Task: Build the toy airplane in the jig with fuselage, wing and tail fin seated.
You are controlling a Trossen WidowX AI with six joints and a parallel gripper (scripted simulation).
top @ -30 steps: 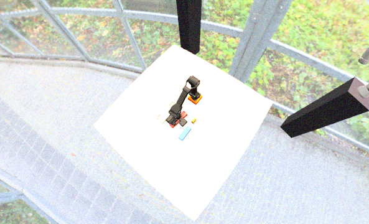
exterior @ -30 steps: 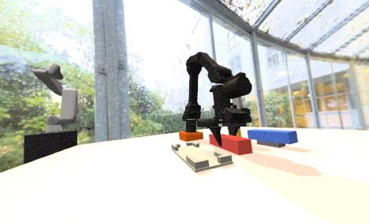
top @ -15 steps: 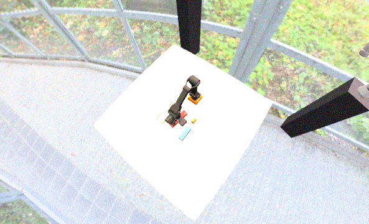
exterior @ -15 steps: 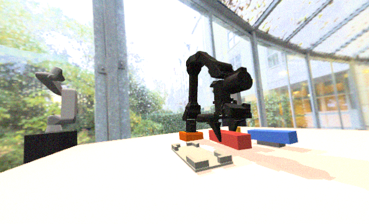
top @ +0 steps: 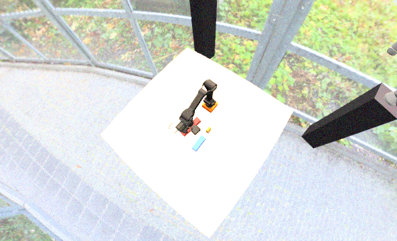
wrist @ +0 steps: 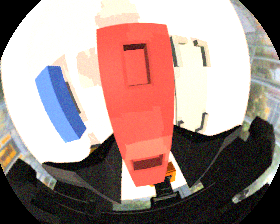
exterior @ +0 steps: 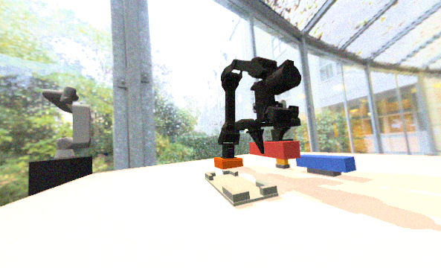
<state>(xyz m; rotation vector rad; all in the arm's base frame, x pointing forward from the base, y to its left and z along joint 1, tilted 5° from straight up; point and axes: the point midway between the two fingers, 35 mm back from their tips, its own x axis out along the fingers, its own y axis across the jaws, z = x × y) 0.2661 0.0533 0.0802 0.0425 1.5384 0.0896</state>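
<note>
My gripper (top: 189,128) (exterior: 270,146) (wrist: 141,127) is shut on the red fuselage (top: 197,121) (exterior: 290,150) (wrist: 141,107), one finger on each long side. The fuselage hangs level above the table, its two sockets facing up and empty. The pale jig (exterior: 242,182) (wrist: 192,92) lies beside it, to the right in the wrist view, with nothing in its cradle. The blue wing (top: 199,143) (exterior: 324,163) (wrist: 58,102) lies on the other side, a dark piece under it. The small yellow tail fin (top: 208,129) (exterior: 282,163) stands behind the fuselage in the exterior view, partly hidden.
The arm's orange base (top: 209,106) (exterior: 228,163) (wrist: 171,172) is near the fuselage's tail end. The white table (top: 218,181) (exterior: 131,219) carries all the parts. Black pedestals (top: 352,115) (exterior: 60,175) stand beyond its edges.
</note>
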